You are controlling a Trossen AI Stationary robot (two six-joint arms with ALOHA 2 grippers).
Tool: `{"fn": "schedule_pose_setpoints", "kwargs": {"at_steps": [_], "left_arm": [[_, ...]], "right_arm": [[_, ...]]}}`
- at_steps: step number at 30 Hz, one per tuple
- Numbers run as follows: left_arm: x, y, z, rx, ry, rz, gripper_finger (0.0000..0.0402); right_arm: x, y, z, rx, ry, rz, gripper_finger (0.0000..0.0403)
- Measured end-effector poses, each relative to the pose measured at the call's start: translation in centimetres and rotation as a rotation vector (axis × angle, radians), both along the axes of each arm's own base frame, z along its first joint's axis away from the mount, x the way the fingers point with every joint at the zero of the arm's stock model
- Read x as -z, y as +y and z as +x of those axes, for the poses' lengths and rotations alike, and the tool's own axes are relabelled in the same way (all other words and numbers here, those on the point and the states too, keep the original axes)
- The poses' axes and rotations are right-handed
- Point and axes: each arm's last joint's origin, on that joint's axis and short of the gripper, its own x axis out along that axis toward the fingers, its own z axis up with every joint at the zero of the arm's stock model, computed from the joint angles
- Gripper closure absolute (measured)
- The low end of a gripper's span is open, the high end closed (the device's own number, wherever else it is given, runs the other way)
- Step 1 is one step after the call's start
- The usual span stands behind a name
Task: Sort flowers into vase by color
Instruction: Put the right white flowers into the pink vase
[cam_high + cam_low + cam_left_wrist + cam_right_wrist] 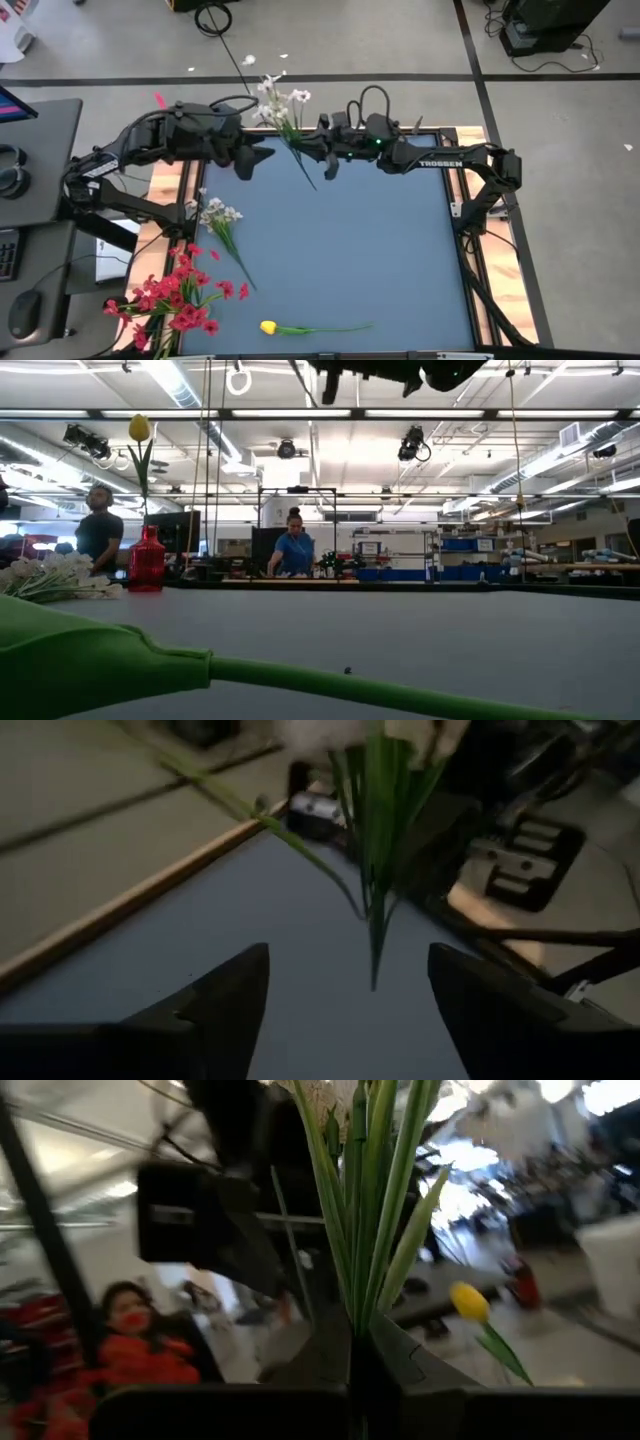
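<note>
A: Which hand has the flowers?

B: The right hand [322, 160] is clenched on the green stems of a white spray [283, 112], held in the air over the far edge of the tabletop [380, 260]. The blossoms point away from the hand, out past that edge. Just beside it, facing it, the left hand [252, 160] stands released, its fingers [225, 1010] spread with the stems between and beyond them, touching nothing.

A: How will the spray handle?

B: Probably light and springy; the thin stems bend and the blossoms look fragile. Take it low on the bunched stems, as the right hand does, never on the blooms.

A: And the other flowers?

B: Well away from both hands, near the left arm's side, lie a second white spray [222, 225], a red bunch [175, 298] and one yellow tulip [310, 328], all flat on the tabletop.

A: The container?

B: The red vase [146, 563] stands at the far left in the low view, one yellow tulip [139, 445] upright in it, far taller than the vase. Such a load may tip it.
</note>
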Motion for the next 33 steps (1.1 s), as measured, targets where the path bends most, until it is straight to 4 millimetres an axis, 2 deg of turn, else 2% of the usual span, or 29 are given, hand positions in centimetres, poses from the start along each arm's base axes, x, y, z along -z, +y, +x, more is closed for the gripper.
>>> {"fn": "schedule_pose_setpoints", "kwargs": {"at_steps": [6,13,17,21,29,33], "left_arm": [[-0.8,0.0,1.7,0.055,-0.094,0.106,0.0111],[-1.4,0.3,3.9,0.077,-0.185,0.202,0.0111],[-1.1,0.5,4.8,0.087,-0.178,0.213,0.0119],[-1.1,0.5,5.1,0.092,-0.181,0.227,0.0172],[-1.3,0.4,4.6,0.105,-0.169,0.268,0.0372],[-1.5,0.5,3.6,0.075,-0.149,0.314,0.0389]], "right_arm": [[-1.1,0.3,-0.4,-0.069,-0.115,-0.056,0.0390],[-0.9,0.5,-0.3,-0.097,-0.096,-0.064,0.0390],[-0.8,0.7,-0.2,-0.101,-0.087,-0.069,0.0390],[-0.7,0.7,-0.2,-0.104,-0.079,-0.068,0.0390],[-0.3,0.6,0.0,-0.095,-0.030,-0.041,0.0371],[0.4,0.5,0.2,-0.077,0.051,0.012,0.0342]]}}
